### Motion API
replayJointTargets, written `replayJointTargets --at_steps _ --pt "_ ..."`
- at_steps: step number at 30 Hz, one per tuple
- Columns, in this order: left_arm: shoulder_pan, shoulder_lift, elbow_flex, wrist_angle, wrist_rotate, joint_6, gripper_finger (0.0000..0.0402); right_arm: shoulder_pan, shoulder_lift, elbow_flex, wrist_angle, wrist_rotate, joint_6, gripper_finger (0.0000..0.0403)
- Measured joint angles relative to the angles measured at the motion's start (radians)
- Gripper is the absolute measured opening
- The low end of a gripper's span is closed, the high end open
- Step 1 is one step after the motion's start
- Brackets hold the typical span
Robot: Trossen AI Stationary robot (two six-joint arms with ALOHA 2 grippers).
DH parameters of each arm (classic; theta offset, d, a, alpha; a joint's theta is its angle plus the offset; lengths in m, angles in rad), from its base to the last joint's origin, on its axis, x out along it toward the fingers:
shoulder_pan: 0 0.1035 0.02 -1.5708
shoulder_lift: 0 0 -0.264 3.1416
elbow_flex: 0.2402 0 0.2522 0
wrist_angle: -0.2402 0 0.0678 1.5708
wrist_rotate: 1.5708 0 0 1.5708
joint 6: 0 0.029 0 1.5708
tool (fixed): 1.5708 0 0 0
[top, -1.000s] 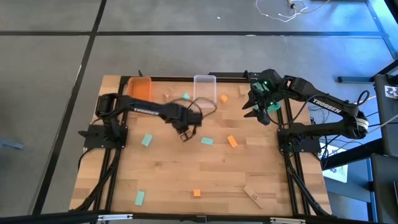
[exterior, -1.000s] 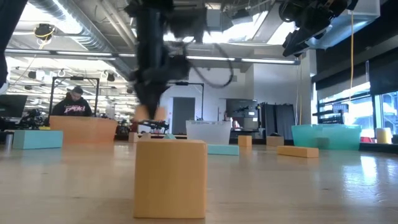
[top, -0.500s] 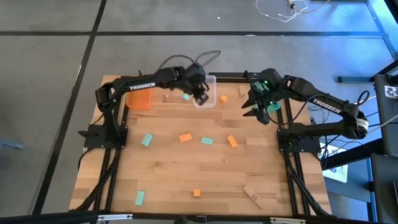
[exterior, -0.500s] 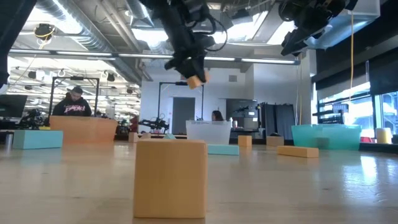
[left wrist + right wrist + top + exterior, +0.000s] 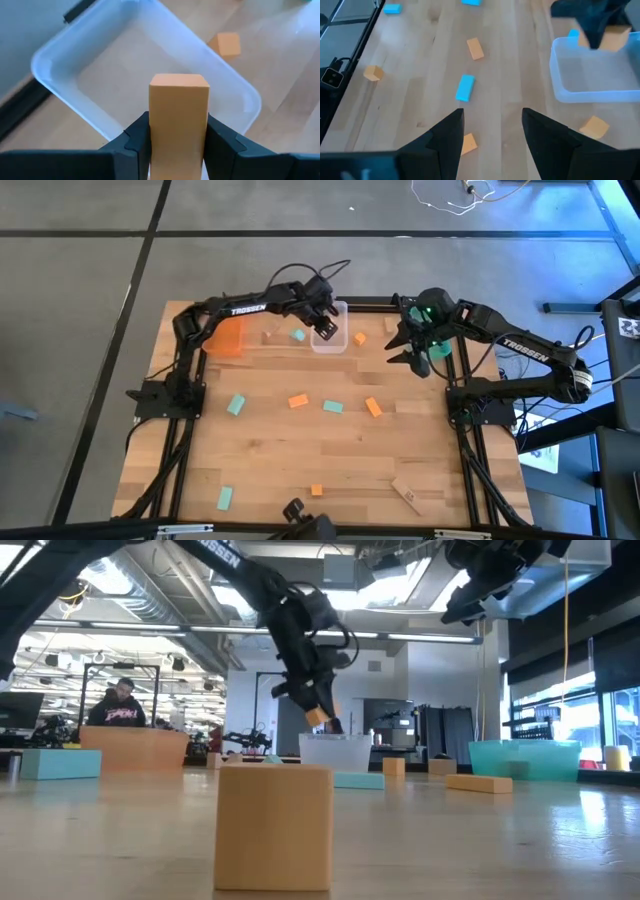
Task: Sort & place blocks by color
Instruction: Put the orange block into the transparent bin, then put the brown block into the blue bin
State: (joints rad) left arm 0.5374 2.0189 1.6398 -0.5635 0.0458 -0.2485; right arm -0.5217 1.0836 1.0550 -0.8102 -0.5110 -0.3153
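Note:
My left gripper (image 5: 325, 329) hangs over the clear bin (image 5: 329, 340) at the table's far middle, shut on an orange block (image 5: 178, 100), seen also in the low view (image 5: 318, 717). My right gripper (image 5: 400, 347) waits open above the far right of the table, with nothing between its fingers (image 5: 492, 125). Loose blocks lie flat on the table: mint (image 5: 236, 405) (image 5: 333, 407), orange (image 5: 297, 401) (image 5: 373, 407). More lie near the front edge. My left gripper pinches the orange block's two opposite long sides (image 5: 160, 134) between its two fingers. The fingers slant down from the table's left. The block sticks out past the fingertips, lifted clear, its free end (image 5: 178, 80) over the clear bin's inside.
An orange bin (image 5: 226, 334) stands left of the clear one and a teal bin (image 5: 525, 755) at the right. A mint block (image 5: 298, 335) and an orange block (image 5: 360, 338) flank the clear bin. A big orange block (image 5: 273, 825) stands close to the low camera.
My left gripper has carried the orange block up from the middle of the table toward the far edge, turning as it went. It has then come down a little over the clear bin. The block stays pinched throughout.

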Motion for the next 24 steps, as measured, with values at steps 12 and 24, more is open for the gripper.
replayJointTargets --at_steps 12,24 --pt "0.001 0.021 -0.001 -0.002 -0.001 0.022 0.0167 0.0 0.0 0.0 0.011 0.092 0.0 0.02" --pt "-0.035 -0.068 0.0 -0.06 -0.013 0.109 0.0169 0.002 0.0 0.0 0.022 0.091 -0.001 0.02"
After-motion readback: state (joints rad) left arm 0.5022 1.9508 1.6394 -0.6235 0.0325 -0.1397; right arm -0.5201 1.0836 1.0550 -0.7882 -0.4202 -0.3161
